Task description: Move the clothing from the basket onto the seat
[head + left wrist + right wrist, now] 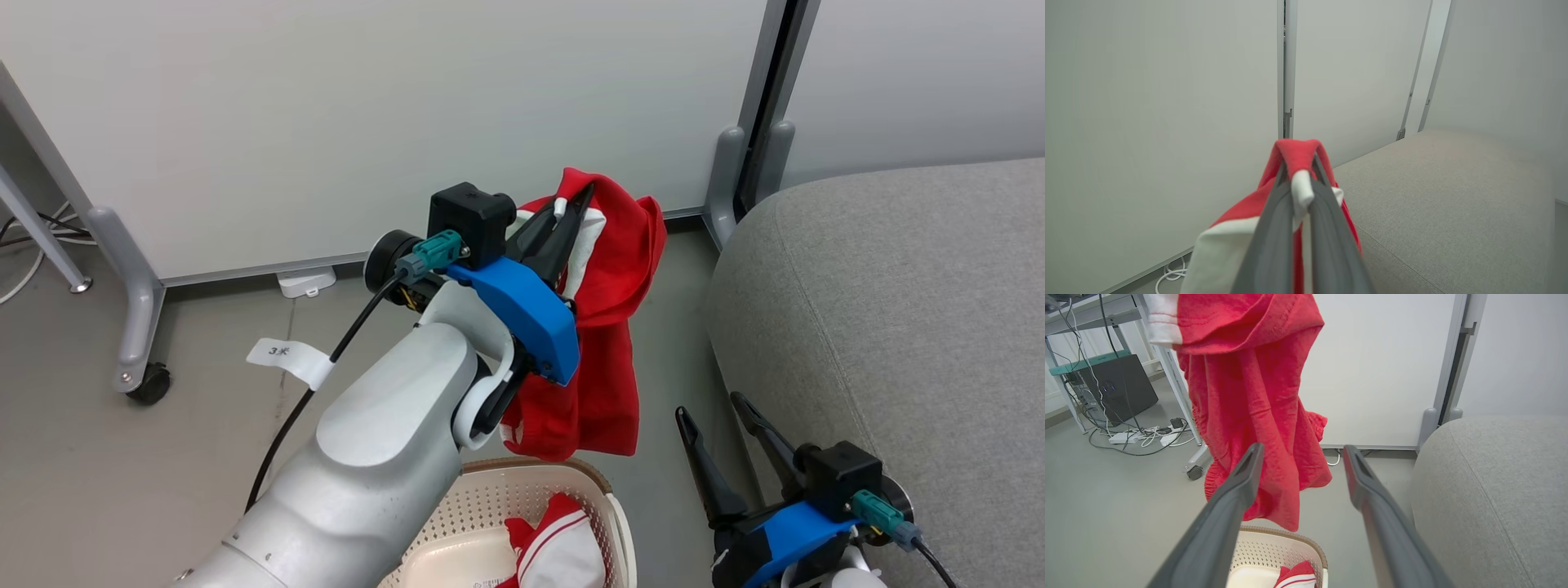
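We see partitions [408, 122] behind. Our left claw [574, 198] pinches a red garment [608, 343], which hangs above the basket [531, 467], left of the seat [898, 310]. Our right claw [710, 405] is spread, and a second garment [555, 547] lies in the basket.

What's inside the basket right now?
One red-and-white garment lies in the basket. The left forearm covers the basket's left part, so that is unseen.

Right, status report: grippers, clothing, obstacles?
Left gripper shut on red garment, lifted over basket. Right gripper open beside sofa. Second garment in basket. Nothing blocking sofa.
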Motion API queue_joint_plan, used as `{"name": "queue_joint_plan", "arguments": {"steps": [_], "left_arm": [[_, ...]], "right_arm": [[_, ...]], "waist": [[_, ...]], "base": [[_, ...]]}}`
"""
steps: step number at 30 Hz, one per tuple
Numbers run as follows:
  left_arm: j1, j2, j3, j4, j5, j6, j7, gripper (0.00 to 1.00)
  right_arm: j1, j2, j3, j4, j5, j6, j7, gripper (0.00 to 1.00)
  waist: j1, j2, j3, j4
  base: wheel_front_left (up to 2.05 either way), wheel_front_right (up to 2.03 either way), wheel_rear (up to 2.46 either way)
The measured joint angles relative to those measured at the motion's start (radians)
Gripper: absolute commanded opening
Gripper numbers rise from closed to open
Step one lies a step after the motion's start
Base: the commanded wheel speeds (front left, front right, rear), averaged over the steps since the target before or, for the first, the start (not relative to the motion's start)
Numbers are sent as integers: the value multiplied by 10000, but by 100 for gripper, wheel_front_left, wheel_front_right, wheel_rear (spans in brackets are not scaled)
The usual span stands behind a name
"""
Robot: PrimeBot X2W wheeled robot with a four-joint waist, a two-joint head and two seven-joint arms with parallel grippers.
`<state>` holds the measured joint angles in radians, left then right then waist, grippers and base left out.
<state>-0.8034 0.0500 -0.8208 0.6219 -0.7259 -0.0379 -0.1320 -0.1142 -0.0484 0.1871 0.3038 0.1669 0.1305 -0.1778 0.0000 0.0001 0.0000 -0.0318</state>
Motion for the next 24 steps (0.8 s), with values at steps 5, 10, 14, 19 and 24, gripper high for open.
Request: {"name": "queue_joint_plan", "arguments": {"steps": [5,10,14,19,24], "left_arm": [[-151,0,-284,75,-213,92,-33,0],[-221,0,-512,199,-414,115,-94,0],[-337,0,-698,228,-562,132,-121,0],[-447,-2,-976,159,-761,196,-150,0],[-551,-2,-1285,71,-1009,209,-169,0]], "right_arm": [[6,0,52,-44,-2,0,17,100],[1,-2,171,-81,-82,0,117,100],[-194,0,351,-38,-299,0,345,100],[-975,-2,445,366,-531,0,708,100],[-1941,-2,581,1273,-518,0,1248,100]], "waist": [[0,0,-27,-29],[0,0,-22,-59],[0,0,11,-69],[0,0,74,-54],[0,0,130,4]], "base": [[0,0,0],[0,0,0],[0,0,0],[0,0,0],[0,0,0]]}}
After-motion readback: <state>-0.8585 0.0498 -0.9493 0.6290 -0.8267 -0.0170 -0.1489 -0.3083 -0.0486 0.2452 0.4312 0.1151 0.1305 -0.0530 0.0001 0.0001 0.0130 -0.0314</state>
